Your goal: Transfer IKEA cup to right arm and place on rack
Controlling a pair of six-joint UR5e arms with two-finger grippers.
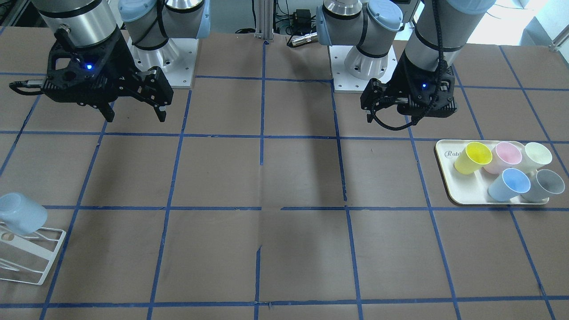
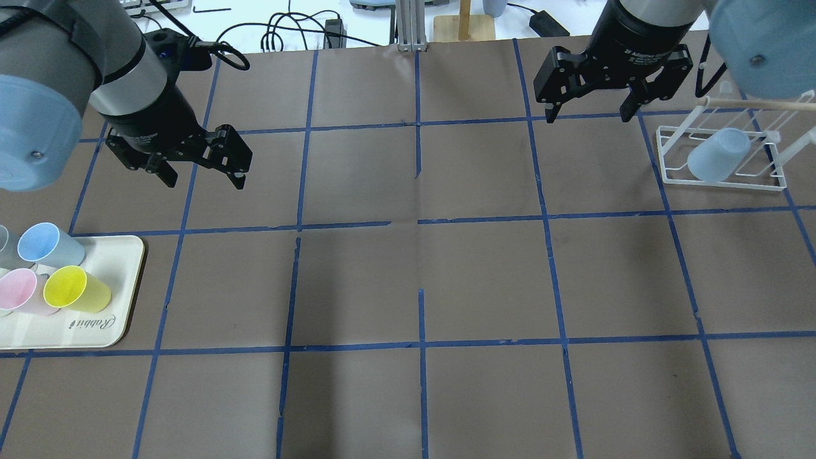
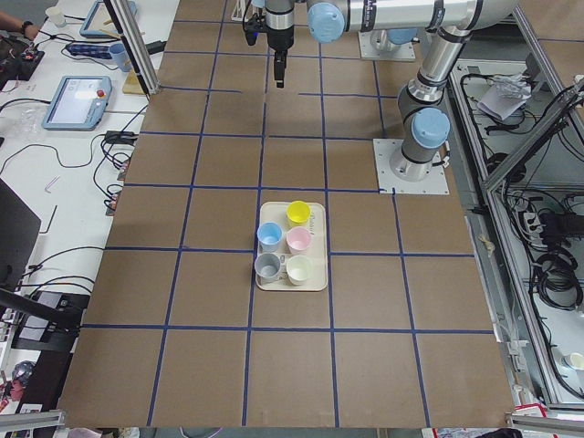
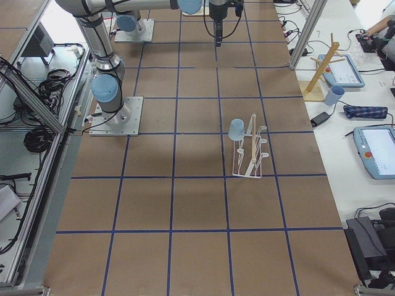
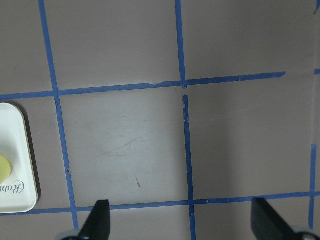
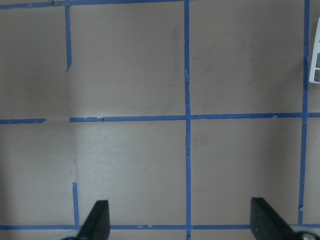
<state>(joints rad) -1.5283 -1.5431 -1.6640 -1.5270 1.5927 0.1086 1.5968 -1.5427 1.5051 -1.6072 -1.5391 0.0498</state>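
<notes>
A pale blue IKEA cup [image 2: 717,153] rests tilted on the white wire rack [image 2: 723,183] at the far right; it also shows in the front view [image 1: 22,214] and the right view [image 4: 236,129]. My right gripper [image 2: 588,117] hangs open and empty above the table, left of the rack and apart from it. Its fingers [image 6: 100,220] frame bare table. My left gripper [image 2: 205,183] is open and empty, above the table beyond the tray. Another blue cup [image 2: 48,245] stands on the cream tray [image 2: 124,287].
The tray at the near left also holds a yellow cup [image 2: 76,290], a pink cup [image 2: 19,290], a grey cup [image 1: 546,184] and a cream cup [image 1: 538,155]. A wooden stand [image 2: 464,22] and cables lie past the table's far edge. Blue tape lines grid the brown table.
</notes>
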